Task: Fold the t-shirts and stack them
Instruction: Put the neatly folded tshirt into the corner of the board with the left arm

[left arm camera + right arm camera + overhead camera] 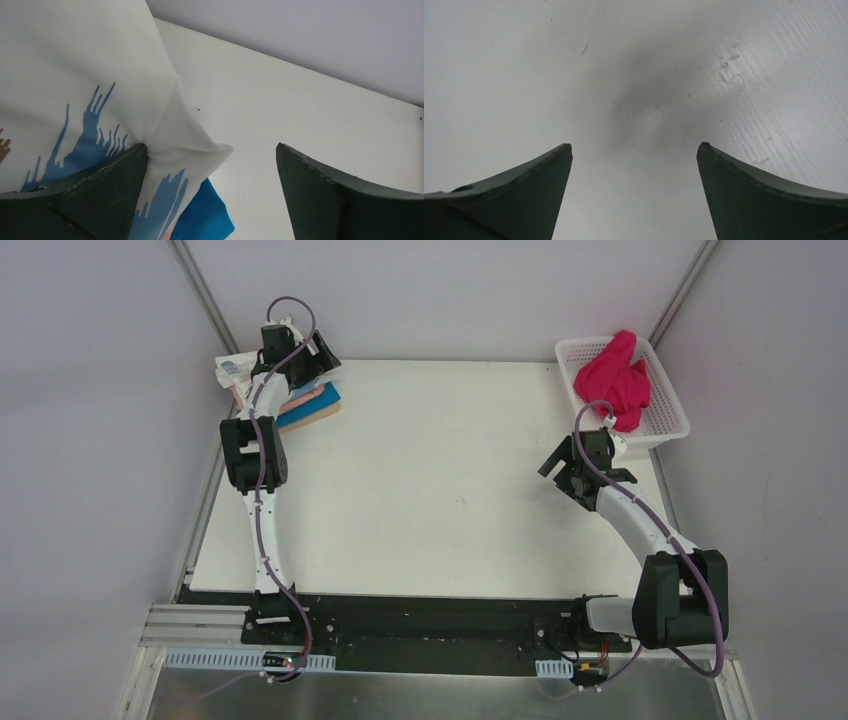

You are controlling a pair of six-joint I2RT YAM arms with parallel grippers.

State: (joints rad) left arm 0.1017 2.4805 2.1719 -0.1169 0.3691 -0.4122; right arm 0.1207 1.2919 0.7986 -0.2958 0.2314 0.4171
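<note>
A stack of folded t-shirts lies at the table's far left corner: the white t-shirt printed with blue and brown brushstrokes [230, 367] on top, a salmon-pink t-shirt [241, 393] under it, then a bright blue t-shirt [316, 406], and a tan one at the bottom. My left gripper [322, 358] is open right above the stack. In the left wrist view my left gripper [212, 150] has its left finger [105, 190] against the white shirt [75, 75], with the blue shirt [207, 217] below. The magenta t-shirt [616, 380] lies crumpled in the basket. My right gripper [566, 466] is open and empty above bare table [634, 146].
The white lattice basket [668, 426] stands at the table's far right corner, just beyond my right gripper. The white table [430, 490] is bounded by grey walls at the back and both sides.
</note>
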